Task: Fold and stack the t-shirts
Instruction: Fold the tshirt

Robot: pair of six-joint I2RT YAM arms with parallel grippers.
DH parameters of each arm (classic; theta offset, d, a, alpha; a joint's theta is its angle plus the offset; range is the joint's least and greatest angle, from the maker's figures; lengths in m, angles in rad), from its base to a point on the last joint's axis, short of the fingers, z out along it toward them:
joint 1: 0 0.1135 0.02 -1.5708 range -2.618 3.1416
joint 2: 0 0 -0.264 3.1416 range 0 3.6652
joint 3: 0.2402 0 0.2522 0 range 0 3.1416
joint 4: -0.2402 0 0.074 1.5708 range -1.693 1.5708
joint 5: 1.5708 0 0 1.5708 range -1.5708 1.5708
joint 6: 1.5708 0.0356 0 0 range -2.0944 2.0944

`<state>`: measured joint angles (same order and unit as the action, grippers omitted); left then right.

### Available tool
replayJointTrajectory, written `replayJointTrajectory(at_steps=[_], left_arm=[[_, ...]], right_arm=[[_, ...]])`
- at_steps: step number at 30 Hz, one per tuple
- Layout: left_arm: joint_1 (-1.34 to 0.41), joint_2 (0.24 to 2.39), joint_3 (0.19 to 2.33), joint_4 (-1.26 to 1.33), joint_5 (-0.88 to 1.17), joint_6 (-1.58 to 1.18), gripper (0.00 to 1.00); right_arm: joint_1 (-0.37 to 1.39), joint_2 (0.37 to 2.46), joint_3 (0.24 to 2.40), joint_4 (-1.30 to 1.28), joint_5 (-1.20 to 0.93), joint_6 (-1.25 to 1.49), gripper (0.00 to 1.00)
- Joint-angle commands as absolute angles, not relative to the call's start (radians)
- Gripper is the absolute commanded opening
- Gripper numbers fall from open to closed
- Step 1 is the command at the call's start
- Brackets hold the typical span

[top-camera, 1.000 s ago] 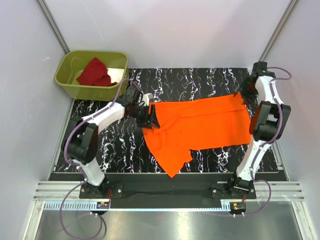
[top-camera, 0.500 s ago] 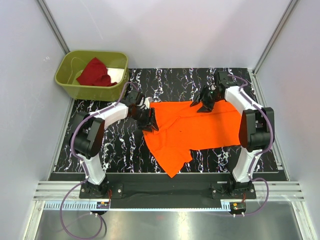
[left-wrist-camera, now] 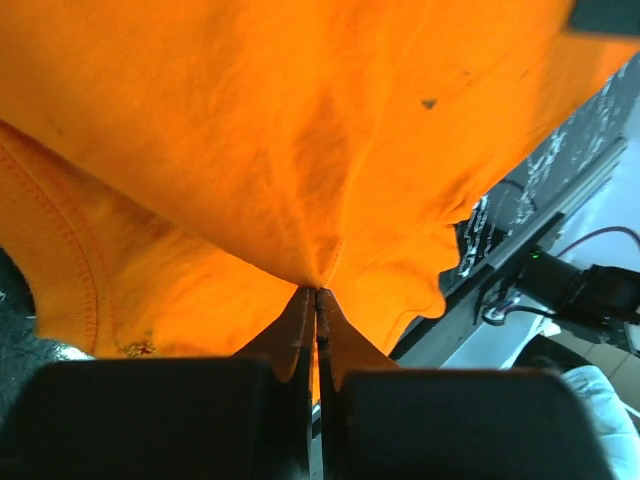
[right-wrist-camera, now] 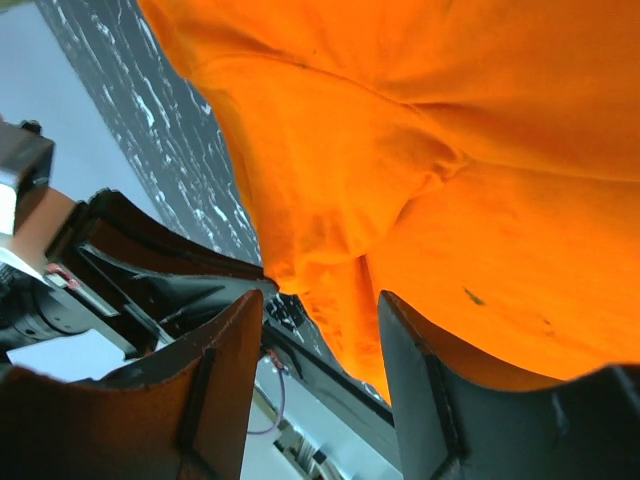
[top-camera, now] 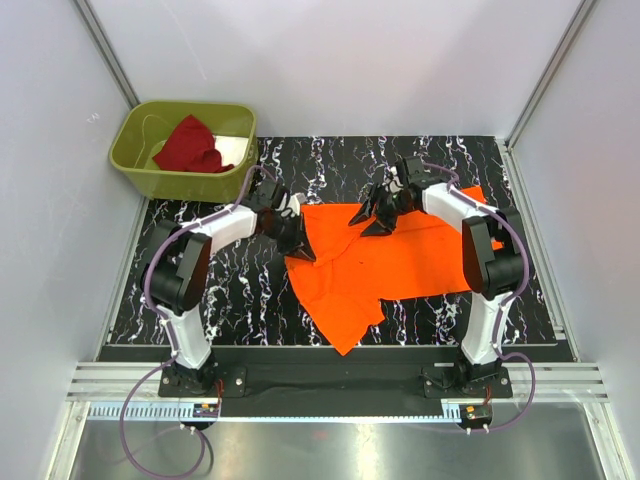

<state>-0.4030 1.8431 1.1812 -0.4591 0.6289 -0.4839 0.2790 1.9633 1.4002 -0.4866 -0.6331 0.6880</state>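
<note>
The bright orange t-shirt [top-camera: 410,255] lies spread on the black marbled mat, one part trailing toward the near edge. My left gripper [top-camera: 300,242] is at its left edge, shut on a pinch of orange cloth [left-wrist-camera: 250,120]; in the left wrist view the jaws [left-wrist-camera: 318,295] meet on a gathered fold. My right gripper [top-camera: 371,219] hovers over the shirt's far edge, open, with a rumpled fold of the orange shirt [right-wrist-camera: 450,120] showing beyond the gap between its fingers [right-wrist-camera: 320,305]. The dark red t-shirt [top-camera: 190,146] lies crumpled in the bin.
The olive-green bin [top-camera: 132,128] stands at the far left corner of the mat. The black marbled mat [top-camera: 230,290] covers the table between white walls. A metal rail runs along the near edge by the arm bases.
The left gripper has closed on the orange shirt's left edge. The right arm has swung from the far right corner leftward to the middle of the shirt's far edge.
</note>
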Motion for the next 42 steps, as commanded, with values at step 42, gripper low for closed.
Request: replayJointTrajectory(at_steps=[42], left_arm=[[-0.238, 1.927, 1.321, -0.299, 0.693, -0.617, 0.00]], right_arm=[[0.341, 2.143, 1.408, -0.384, -0.634, 0.824, 0.28]])
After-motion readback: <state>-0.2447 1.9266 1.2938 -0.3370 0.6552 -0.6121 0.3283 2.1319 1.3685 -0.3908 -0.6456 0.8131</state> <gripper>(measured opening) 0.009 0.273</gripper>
